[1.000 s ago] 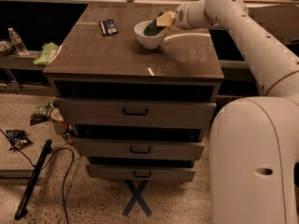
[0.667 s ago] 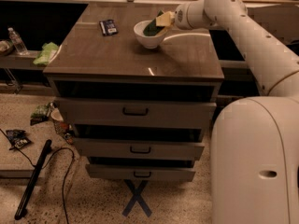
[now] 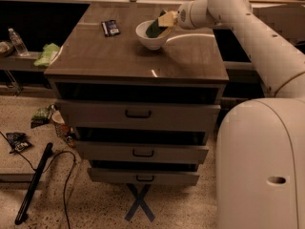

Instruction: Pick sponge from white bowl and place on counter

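The white bowl (image 3: 148, 41) stands on the counter (image 3: 119, 56) toward the back right. The sponge (image 3: 162, 24) sits tilted in the bowl, its dark green face down toward the bowl's inside. My gripper (image 3: 172, 19) reaches in from the right at the end of the white arm and is shut against the sponge, just above the bowl's right rim.
A small dark packet (image 3: 110, 27) lies on the counter left of the bowl. A water bottle (image 3: 18, 42) and a light green cloth (image 3: 46, 54) sit on a lower shelf to the left. My white base (image 3: 259, 166) stands right of the drawers. Cables and litter lie on the floor at left.
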{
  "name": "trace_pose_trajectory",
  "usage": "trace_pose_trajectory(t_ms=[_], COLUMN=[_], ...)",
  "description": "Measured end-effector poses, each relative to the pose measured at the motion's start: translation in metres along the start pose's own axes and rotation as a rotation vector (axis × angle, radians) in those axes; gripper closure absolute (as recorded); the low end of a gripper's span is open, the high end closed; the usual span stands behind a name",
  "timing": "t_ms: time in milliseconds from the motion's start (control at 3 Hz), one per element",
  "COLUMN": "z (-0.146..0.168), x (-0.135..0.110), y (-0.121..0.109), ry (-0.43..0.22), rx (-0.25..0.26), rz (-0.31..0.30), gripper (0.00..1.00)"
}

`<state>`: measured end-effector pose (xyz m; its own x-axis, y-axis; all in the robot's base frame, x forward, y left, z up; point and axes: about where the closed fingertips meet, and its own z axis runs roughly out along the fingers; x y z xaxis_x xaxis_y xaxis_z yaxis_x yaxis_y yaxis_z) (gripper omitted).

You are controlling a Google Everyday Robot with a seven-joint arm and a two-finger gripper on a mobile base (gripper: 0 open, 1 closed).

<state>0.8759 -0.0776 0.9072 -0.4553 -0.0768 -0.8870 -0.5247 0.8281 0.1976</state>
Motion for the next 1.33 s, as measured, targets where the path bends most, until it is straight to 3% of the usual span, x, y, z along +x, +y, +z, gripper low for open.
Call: trace_pose_trajectory(t_ms=[667,1000,1333], z=[-0.0069,-0.0064,-0.0026], x=[-0.0139,-0.0153,-0.0089], y=[0.0075,0.0081,0.0046], ry=[-0.005,-0.003,0.017], rx=[0.002,-0.003,-0.006], rz=[-0.097,-0.099,-0.081], gripper=[1.00,1.00,0.82])
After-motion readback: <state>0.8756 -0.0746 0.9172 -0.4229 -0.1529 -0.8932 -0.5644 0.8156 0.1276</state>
